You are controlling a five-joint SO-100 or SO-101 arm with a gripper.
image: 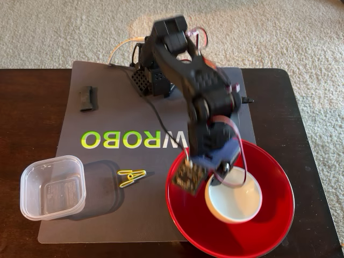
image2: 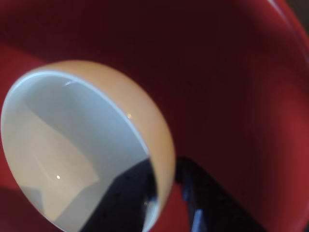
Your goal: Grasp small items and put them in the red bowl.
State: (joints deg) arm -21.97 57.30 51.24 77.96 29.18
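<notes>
The tool pinches the rim of the small white bowl, one finger inside and one outside, within the red bowl at the tabletop's near right. The yellow wire clip and clear tub lie left.

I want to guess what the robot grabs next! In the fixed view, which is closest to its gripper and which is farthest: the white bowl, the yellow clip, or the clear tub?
From the gripper, nearest first:
1. White bowl, right at the gripper, inside the red bowl.
2. Yellow clip, on the mat to the left.
3. Clear tub, at the far left.
</notes>
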